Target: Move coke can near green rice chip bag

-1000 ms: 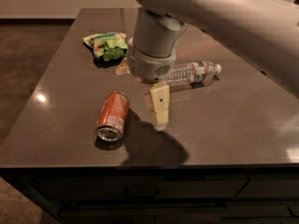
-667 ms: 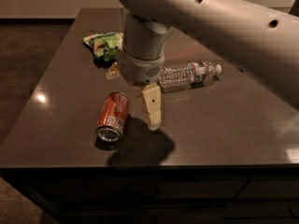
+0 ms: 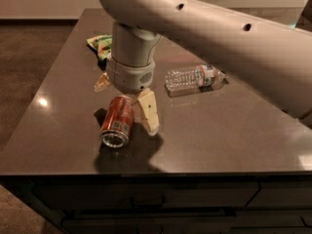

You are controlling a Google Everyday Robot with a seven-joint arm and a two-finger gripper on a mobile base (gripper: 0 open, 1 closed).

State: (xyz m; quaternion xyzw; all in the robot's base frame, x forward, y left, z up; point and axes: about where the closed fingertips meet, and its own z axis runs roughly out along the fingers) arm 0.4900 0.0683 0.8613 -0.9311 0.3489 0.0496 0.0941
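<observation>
The coke can (image 3: 117,122) lies on its side on the dark table (image 3: 219,130), near the front left, its silver end facing the front edge. My gripper (image 3: 126,106) hangs just above the can's far end, open. One cream finger (image 3: 148,112) is to the can's right and the other finger (image 3: 101,82) is to its left and further back. The green rice chip bag (image 3: 99,45) lies at the back left, partly hidden behind my wrist.
A clear plastic water bottle (image 3: 193,76) lies on its side right of the gripper. My large grey arm crosses the upper right of the view. The table's front edge is close below the can. Dark floor lies to the left.
My gripper has moved left and toward the can. Its fingers now stand on either side of the can's far end. The can, bag and bottle have not moved.
</observation>
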